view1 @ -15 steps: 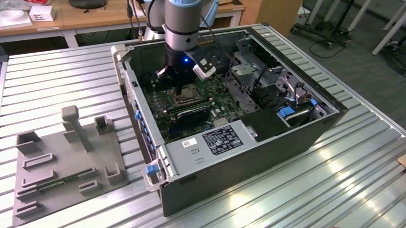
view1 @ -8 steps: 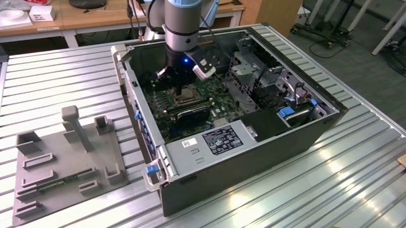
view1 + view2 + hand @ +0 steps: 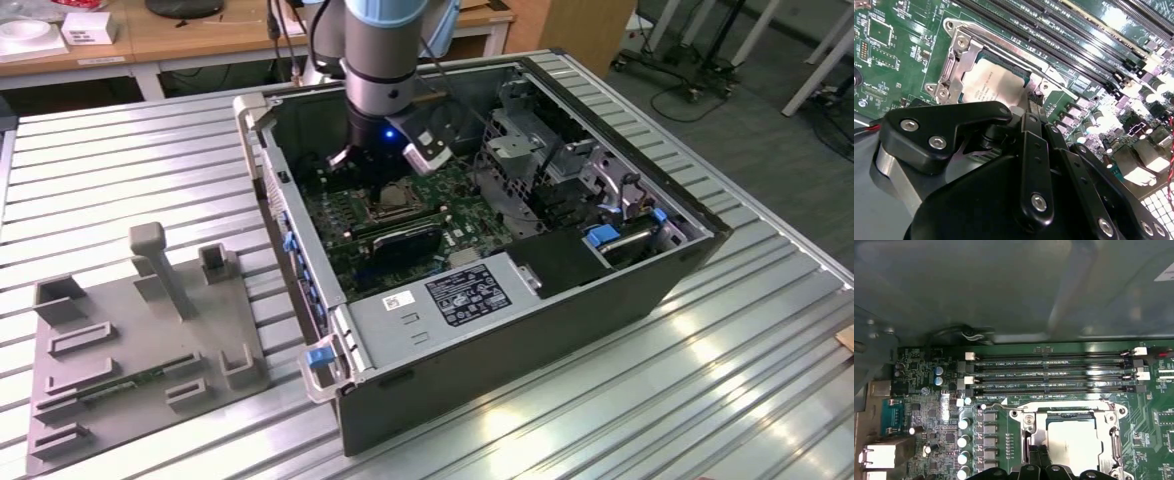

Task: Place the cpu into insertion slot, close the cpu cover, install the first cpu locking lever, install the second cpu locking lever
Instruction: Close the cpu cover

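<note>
Your arm reaches straight down into the open computer case, which lies on its side on the slatted metal bench.

The cpu is seated flat in the insertion slot, pale silvery top facing up. In the exterior view the slot sits near the middle of the green motherboard, with the arm's wrist just beside it at about eleven o'clock.

The cpu cover shows as a thin silver frame lying low around the chip. You cannot tell from these views whether it is locked down.

Your tool has its two dark fingers pressed together, with nothing visible between them. In both wrist views the tips stand at the slot's metal rim, right by one edge of the cpu. Whether they actually touch the metal cannot be told.

The long black memory slots run in parallel rows just beside the slot, on the side away from the tool.

In the exterior view the labelled power supply box lies inside the case at about five o'clock from the slot. A grey fixture plate with upright posts rests on the bench close beside the case, at about eight o'clock.
</note>
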Motion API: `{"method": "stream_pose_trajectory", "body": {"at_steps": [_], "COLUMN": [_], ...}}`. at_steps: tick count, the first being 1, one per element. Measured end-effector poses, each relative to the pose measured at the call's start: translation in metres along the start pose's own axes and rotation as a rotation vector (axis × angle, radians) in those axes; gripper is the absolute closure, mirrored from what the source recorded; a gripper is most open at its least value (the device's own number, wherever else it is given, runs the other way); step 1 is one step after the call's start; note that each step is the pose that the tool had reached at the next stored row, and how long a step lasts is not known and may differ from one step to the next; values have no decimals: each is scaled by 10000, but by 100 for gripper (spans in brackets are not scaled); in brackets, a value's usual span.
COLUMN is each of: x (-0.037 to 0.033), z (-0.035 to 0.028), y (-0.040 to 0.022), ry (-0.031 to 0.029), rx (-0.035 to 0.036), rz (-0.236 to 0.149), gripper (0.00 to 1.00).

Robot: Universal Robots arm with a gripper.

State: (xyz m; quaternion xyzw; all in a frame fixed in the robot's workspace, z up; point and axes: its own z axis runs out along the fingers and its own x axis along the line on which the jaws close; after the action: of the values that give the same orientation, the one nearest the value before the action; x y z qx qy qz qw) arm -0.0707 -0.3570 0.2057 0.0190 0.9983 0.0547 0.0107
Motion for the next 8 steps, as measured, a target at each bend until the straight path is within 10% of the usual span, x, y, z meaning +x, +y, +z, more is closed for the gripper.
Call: {"method": "stream_pose_trajectory", "body": {"at_steps": [8], "x": [12], "z": [25], "y": [46], "ry": [-3], "rx": [0], "rz": [28], "gripper": [89]}}
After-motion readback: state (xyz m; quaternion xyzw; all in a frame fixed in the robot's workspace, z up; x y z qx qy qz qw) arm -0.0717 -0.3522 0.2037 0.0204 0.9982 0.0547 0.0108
